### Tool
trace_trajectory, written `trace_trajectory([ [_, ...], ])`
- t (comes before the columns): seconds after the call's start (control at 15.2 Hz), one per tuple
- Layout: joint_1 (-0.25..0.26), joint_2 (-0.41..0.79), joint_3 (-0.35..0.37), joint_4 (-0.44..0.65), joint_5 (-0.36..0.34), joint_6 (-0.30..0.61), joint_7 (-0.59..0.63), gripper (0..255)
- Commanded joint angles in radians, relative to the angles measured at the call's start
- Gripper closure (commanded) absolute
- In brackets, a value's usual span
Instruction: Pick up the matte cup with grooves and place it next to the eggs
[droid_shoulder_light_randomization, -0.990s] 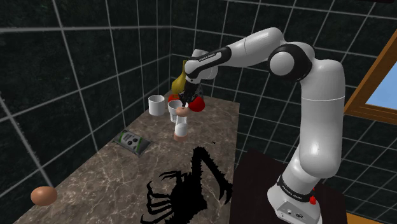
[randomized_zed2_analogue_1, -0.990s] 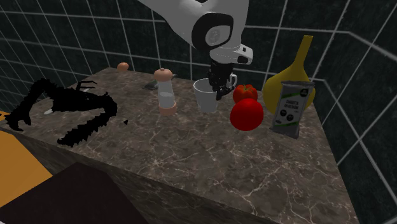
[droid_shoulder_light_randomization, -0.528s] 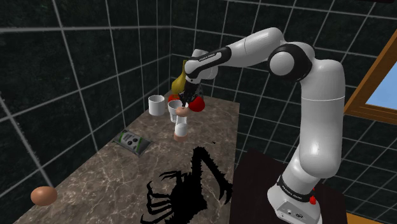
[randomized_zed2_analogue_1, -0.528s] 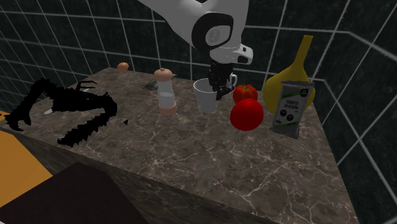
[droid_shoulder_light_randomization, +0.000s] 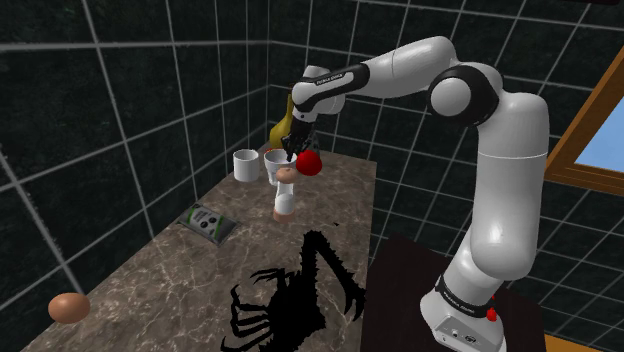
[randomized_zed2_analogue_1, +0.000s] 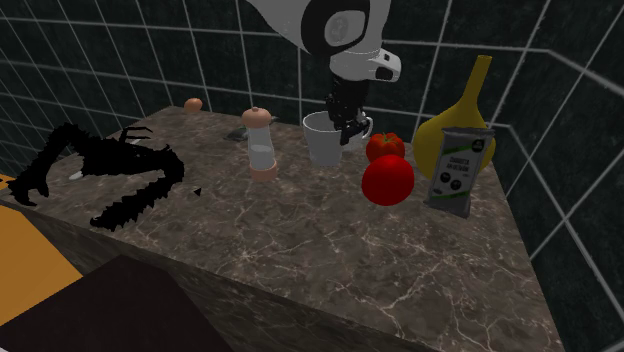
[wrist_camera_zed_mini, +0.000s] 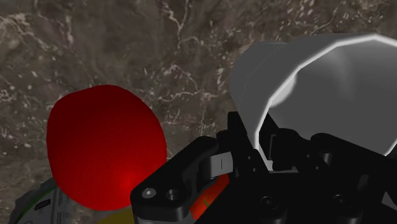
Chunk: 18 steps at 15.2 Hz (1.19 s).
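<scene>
A white cup (randomized_zed2_analogue_1: 322, 140) hangs just above the marble counter (randomized_zed2_analogue_1: 330, 250), and my gripper (randomized_zed2_analogue_1: 347, 128) is shut on its rim from above. In the shoulder view the same cup (droid_shoulder_light_randomization: 274, 164) sits under the gripper (droid_shoulder_light_randomization: 293, 152), beside a second white cup (droid_shoulder_light_randomization: 245, 164). The wrist view has the cup's wall (wrist_camera_zed_mini: 331, 83) clasped between the fingers of the gripper (wrist_camera_zed_mini: 267, 153). One brown egg (droid_shoulder_light_randomization: 68, 307) lies at the counter's far end, seen also as the egg (randomized_zed2_analogue_1: 193, 103) near the back wall.
A red ball (randomized_zed2_analogue_1: 387, 180) and a tomato (randomized_zed2_analogue_1: 385, 147) lie close beside the cup. A shaker (randomized_zed2_analogue_1: 262, 143), a yellow gourd (randomized_zed2_analogue_1: 455, 125), a standing packet (randomized_zed2_analogue_1: 459, 168), a flat packet (droid_shoulder_light_randomization: 207, 223) and a black clawed shape (randomized_zed2_analogue_1: 100, 175) share the counter.
The gripper has risen a little with the cup in it, so the cup has left the counter. Nothing else has moved.
</scene>
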Motion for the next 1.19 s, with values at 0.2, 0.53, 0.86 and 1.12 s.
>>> trace_trajectory([
  [0.2,-0.001,-0.019,-0.004,0.043,-0.010,-0.060,0.013,255],
  [0.53,-0.001,-0.036,-0.007,0.086,-0.019,-0.119,0.026,255],
  [0.86,-0.002,-0.047,-0.009,0.136,-0.026,-0.180,0.038,255],
  [1.12,-0.003,-0.053,-0.010,0.182,-0.031,-0.230,0.047,255],
])
